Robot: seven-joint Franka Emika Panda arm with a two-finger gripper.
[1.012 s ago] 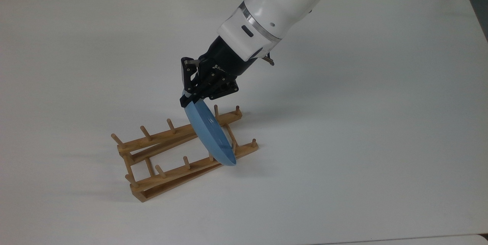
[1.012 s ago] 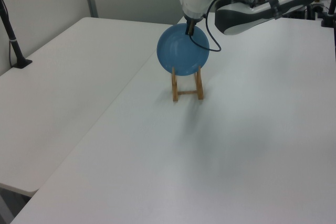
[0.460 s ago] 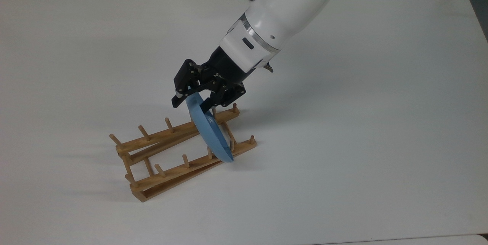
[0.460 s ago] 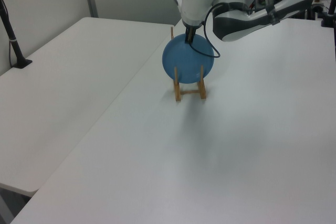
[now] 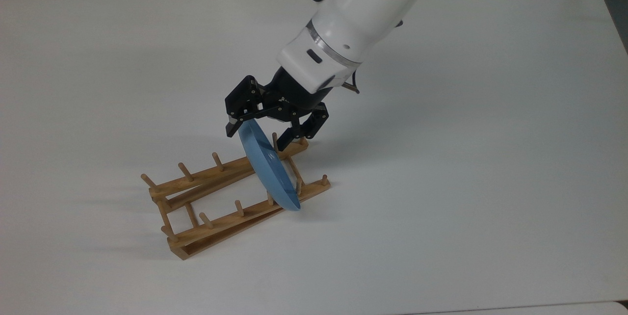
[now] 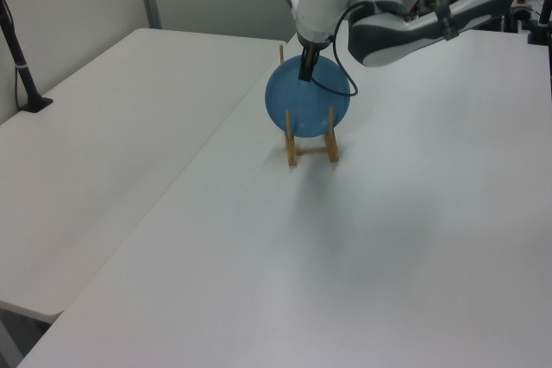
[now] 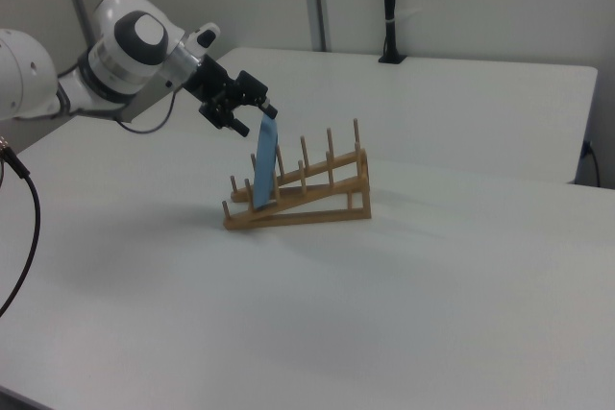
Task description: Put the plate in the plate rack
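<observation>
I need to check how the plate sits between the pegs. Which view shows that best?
The top view: the plate stands on edge across both rails of the rack, pegs either side. The right view shows it edge-on; the left view shows its round face, hiding the pegs behind.

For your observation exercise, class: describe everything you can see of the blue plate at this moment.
The plate is round, shallow, light blue and glossy, with a raised rim. It stands on edge, slightly tilted, in the plate rack, near the rack's lower end, its lower rim between the pegs of both rails. The open gripper straddles its top edge; whether a finger touches it cannot be told.
</observation>
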